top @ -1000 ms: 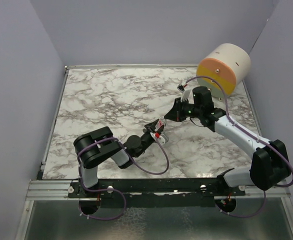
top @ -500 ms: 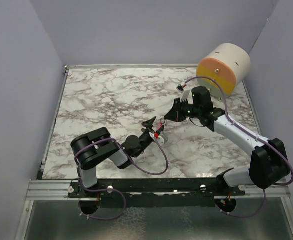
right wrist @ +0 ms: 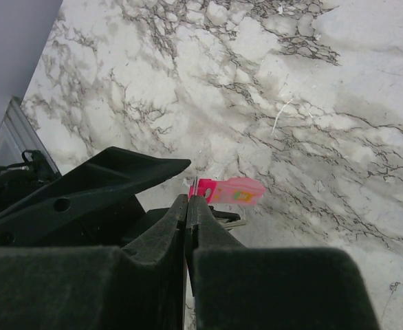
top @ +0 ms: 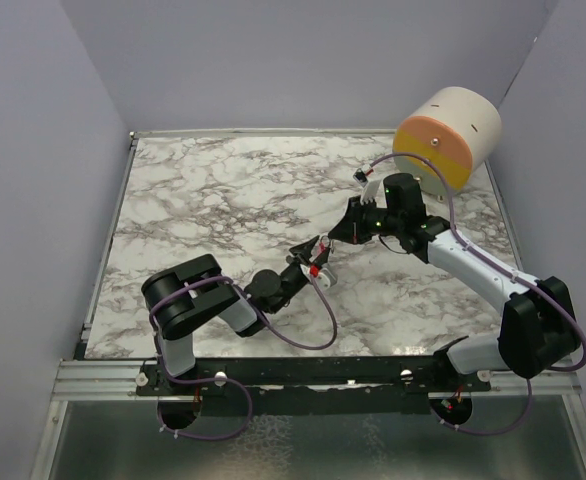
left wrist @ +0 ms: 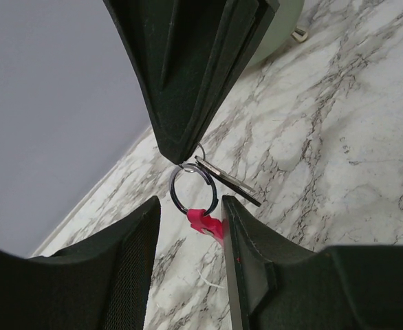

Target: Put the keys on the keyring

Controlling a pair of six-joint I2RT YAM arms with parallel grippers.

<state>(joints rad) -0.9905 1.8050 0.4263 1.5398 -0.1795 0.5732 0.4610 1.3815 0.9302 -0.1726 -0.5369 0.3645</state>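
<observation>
Left gripper [left wrist: 190, 201]: half open, narrower than half a second before; the keyring [left wrist: 205, 221] has its pink tag against one finger, off the worktop [left wrist: 339, 151]. Ring and key [left wrist: 232, 184] are resolved only in the left wrist view, pinched at the closed right gripper [left wrist: 183, 157] tip.

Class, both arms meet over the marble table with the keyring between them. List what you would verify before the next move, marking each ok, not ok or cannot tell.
1. Right gripper shut on the keyring at its metal ring: ok.
2. Left gripper gripping the pink tag: not ok, jaws stand apart, tag beside one finger.
3. Key threaded onto the ring: cannot tell.
4. Keyring seen by both wrist cameras: ok.
5. Keyring lifted off the table: cannot tell.
</observation>
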